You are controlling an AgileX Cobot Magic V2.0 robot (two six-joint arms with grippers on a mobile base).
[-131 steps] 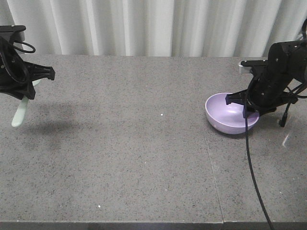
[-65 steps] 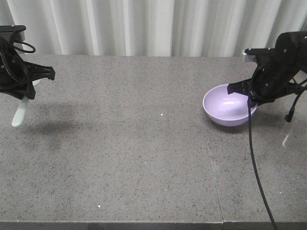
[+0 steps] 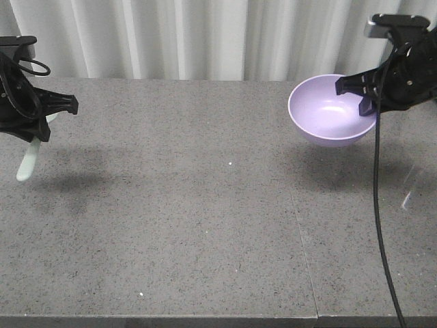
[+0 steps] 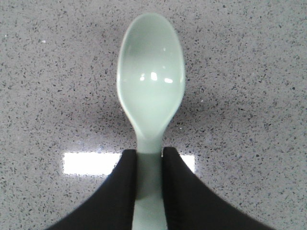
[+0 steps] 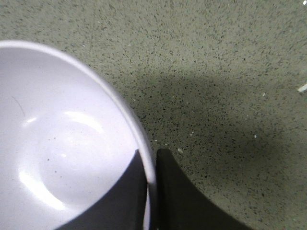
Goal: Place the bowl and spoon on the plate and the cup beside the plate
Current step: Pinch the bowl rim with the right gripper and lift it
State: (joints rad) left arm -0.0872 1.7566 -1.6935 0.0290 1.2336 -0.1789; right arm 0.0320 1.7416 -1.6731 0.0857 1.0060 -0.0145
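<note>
1. The left end effector (image 3: pixel 39 131) was clamped on the handle of the spoon (image 3: pixel 27 161). Its two black fingers (image 4: pixel 120 191) pressed against the handle from either side.
2. The spoon's handle end stuck out below that end effector toward the front, with the scoop end behind the fingers. The wrist view showed its hollow face turned up toward the camera. It hung clear of the grey speckled tabletop (image 3: pixel 205 219), and a soft shadow lay on the surface just beside it.
3. The right end effector (image 3: pixel 365 102) was clamped on the rim of the bowl (image 3: pixel 326 116). One finger (image 5: pixel 120 196) sat inside the wall and the other pressed on the outside.
4. The bowl hung to the left of that end effector, held only by the near part of its rim. It was lifted off the tabletop and tipped a little, so its inside was in view, and its shadow fell on the surface underneath.
5. The two end effectors were well apart, one at each end of the tabletop.
6. A black cable (image 3: pixel 377 205) dropped from the right arm past the bowl's edge toward the front of the tabletop.
7. A pale pleated curtain (image 3: pixel 205 37) hung behind both end effectors.
</note>
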